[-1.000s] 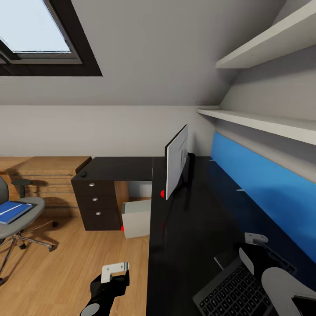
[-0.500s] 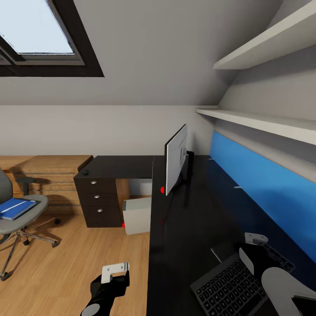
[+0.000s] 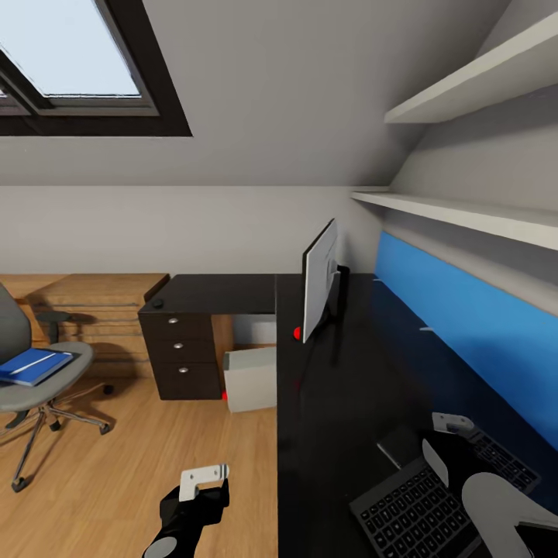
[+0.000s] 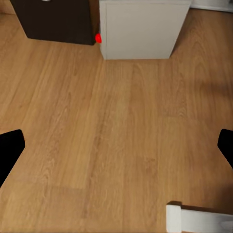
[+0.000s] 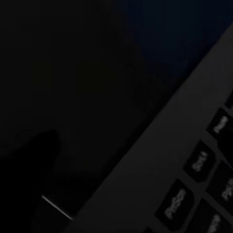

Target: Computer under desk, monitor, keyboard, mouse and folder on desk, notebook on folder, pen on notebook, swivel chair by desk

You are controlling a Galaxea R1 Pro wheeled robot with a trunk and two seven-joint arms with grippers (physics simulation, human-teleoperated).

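Two tools show in the head view: the left tool [image 3: 203,482] hangs over the wood floor [image 3: 101,480] beside the worktop [image 3: 341,403], and whether its fingers are spread cannot be told from here; the right tool [image 3: 449,438] sits at the keyboard [image 3: 442,496], and I cannot tell whether it pinches it. That keyboard lies on the black worktop at the near end, its long axis running diagonally toward the blue wall panel [image 3: 473,325]. Farther along the worktop stands the monitor [image 3: 320,279], seen nearly edge-on, its pale back turned toward the blue wall panel, a red dot at its lower corner. Under the worktop, beside the dark drawer unit [image 3: 180,353], sits the computer [image 3: 249,378]. On top of the drawer unit rests the small dark mouse [image 3: 158,303]. Well apart from the worktop stands the swivel chair [image 3: 35,380], the blue folder [image 3: 31,366] flat on its seat, long axis angled toward the drawer unit. From the left wrist, both black fingertips [image 4: 9,150] sit wide apart over bare floor, with the computer [image 4: 141,29] ahead next to the drawer unit [image 4: 53,19]. From the right wrist, the keyboard [image 5: 194,165] frame and keys run diagonally, close and dim on the dark worktop [image 5: 73,73].
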